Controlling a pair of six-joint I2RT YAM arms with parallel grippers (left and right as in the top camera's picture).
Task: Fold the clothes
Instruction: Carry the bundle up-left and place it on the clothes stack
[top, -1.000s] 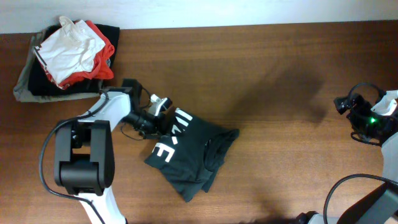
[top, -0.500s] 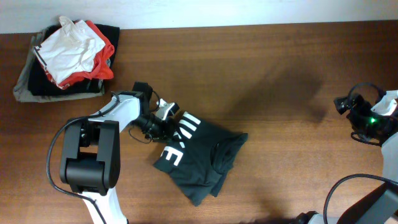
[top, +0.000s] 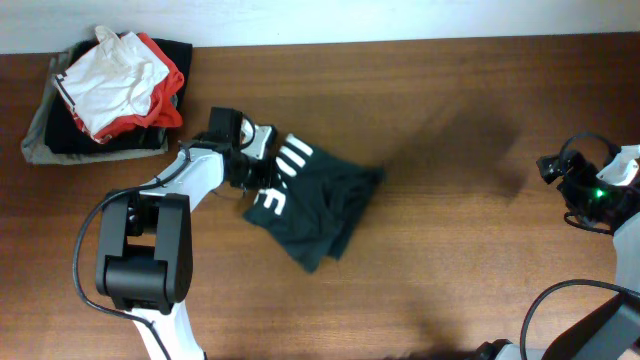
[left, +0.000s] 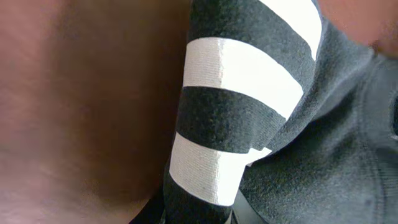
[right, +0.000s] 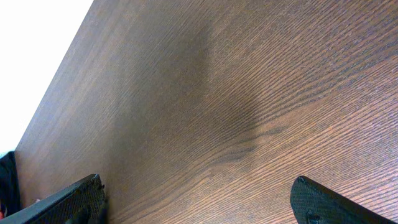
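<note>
From overhead, the dark T-shirt (top: 325, 205) lies crumpled in a loose heap on the wooden table (top: 450, 120), a little left of the middle. Its white block letters (top: 285, 170) face up at the heap's left end. The left end effector (top: 266, 170) is right at that lettered edge, touching the cloth, and the rest of the shirt spreads away from it to the right and towards the near edge. The left arm (top: 150, 250) reaches to it from the near left of the table. At the far left corner, well apart from the shirt, a white garment with red-orange trim (top: 115, 65) sits on top of a grey-khaki garment (top: 35, 140). The right arm (top: 590, 190) is at the right edge, far from the shirt, with bare table between them.

In the left wrist view, the T-shirt's dark cloth and broad white bands fill most of the frame. A lettered fold runs down to the bottom edge and is pinched there in the left end effector, which is clamped on the cloth. Bare table shows to the left of the fold.

In the right wrist view, the right end effector (right: 196, 183) has its two dark fingers (right: 74, 202) spread wide apart at the bottom corners. Only wood grain shows between them, and nothing is held.
</note>
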